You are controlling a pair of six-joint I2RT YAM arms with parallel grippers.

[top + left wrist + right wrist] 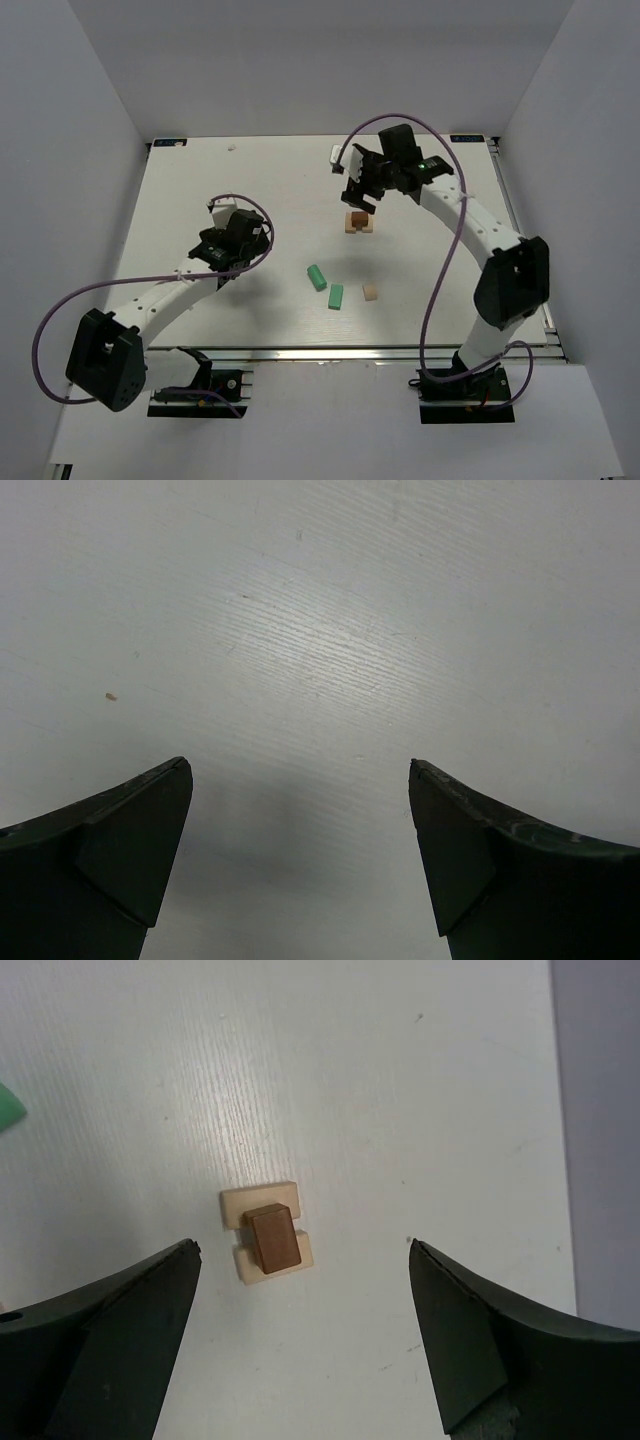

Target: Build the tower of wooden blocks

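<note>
The wood block tower [357,222] is two pale tan blocks side by side with a dark brown block across their top [273,1236]. My right gripper [360,197] hovers just beyond it, open and empty; in the right wrist view the tower lies ahead of and between my open fingers [130,1330]. Two mint green blocks [316,276] [336,296] and a small tan block [369,292] lie loose nearer the arms. A mint green corner shows at the left edge of the right wrist view [8,1106]. My left gripper [222,262] is open and empty over bare table at the left.
A white speck [336,154] lies near the far edge, left of the middle. The white table [260,190] is boxed in by grey walls on the left, the right and the far side. The left wrist view shows only bare table [320,630].
</note>
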